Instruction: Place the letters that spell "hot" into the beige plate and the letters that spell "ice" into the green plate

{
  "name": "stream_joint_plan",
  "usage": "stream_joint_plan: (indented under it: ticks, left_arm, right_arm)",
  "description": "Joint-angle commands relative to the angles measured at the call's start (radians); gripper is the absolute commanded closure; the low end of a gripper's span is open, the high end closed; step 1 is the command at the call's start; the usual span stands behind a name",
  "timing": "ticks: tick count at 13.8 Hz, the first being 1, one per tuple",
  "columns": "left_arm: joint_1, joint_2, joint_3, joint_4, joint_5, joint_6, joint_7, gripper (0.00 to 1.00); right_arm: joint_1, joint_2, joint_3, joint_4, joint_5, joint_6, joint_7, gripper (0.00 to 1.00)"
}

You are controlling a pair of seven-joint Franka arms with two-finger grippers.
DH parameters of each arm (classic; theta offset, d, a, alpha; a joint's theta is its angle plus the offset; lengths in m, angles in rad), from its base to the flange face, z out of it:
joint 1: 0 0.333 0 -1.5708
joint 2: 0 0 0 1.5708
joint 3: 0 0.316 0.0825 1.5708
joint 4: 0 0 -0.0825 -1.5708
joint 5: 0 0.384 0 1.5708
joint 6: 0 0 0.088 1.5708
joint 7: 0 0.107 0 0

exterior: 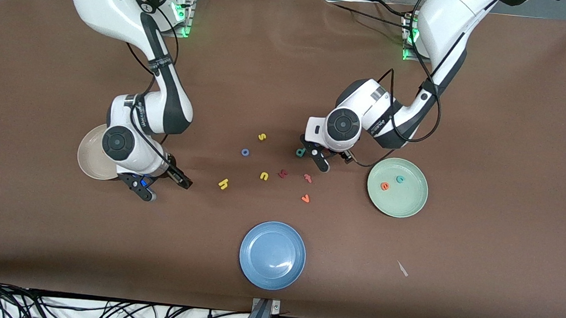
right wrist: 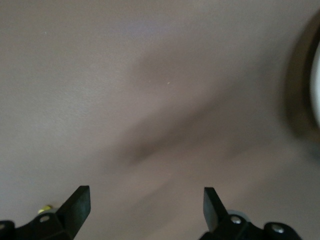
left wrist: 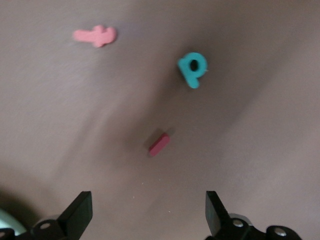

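**Both grippers spread wide and empty**

Your left gripper hangs with its fingers spread wide and nothing between them, over the table between the letter cluster and the green plate. In its wrist view the two fingertips frame bare brown cloth, with the dark red "i" lying flat past them, untouched; the front view does not show that bar. Your right gripper is also fully spread and holds nothing, low over the table just beside the beige plate, whose rim is partly covered by the arm's wrist.

Now the things, largest first. The brown table carries three plates. The blue plate lies nearest the front camera and has nothing in it. The green plate sits toward the left arm's end and holds the orange "e" and the teal "c", side by side but apart. The visible part of the beige plate holds no letter.

The loose letters lie between the two grippers. You have the yellow "h" nearest the right gripper, the blue "o" farther from the camera, and the pink "t" near the left gripper. Around them lie the yellow "s", yellow "u", a dark red letter, the orange "v" and the teal "d", which lies just beside the left gripper.
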Motion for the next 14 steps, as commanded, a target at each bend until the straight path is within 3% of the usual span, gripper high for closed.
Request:
stream_joint_plan:
  ticks: [1, 5, 9, 14]
  left_arm:
    - [-0.014, 0.007, 0.007, -0.033, 0.089, 0.047, 0.138, 0.03]
    - [-0.008, 0.017, 0.007, -0.116, 0.113, 0.238, 0.311, 0.06]
    - [-0.013, 0.037, 0.007, -0.119, 0.120, 0.273, 0.421, 0.18]
    - [-0.022, 0.049, 0.007, -0.122, 0.151, 0.305, 0.427, 0.32]
  right_arm:
    - [-0.001, 0.055, 0.042, 0.075, 0.016, 0.000, 0.191, 0.00]
    - [0.061, 0.087, 0.052, 0.092, 0.011, 0.079, 0.429, 0.00]
    - [0.123, 0.131, 0.049, 0.098, 0.008, 0.144, 0.567, 0.00]
    - [0.131, 0.185, 0.050, 0.152, 0.006, 0.150, 0.589, 0.01]
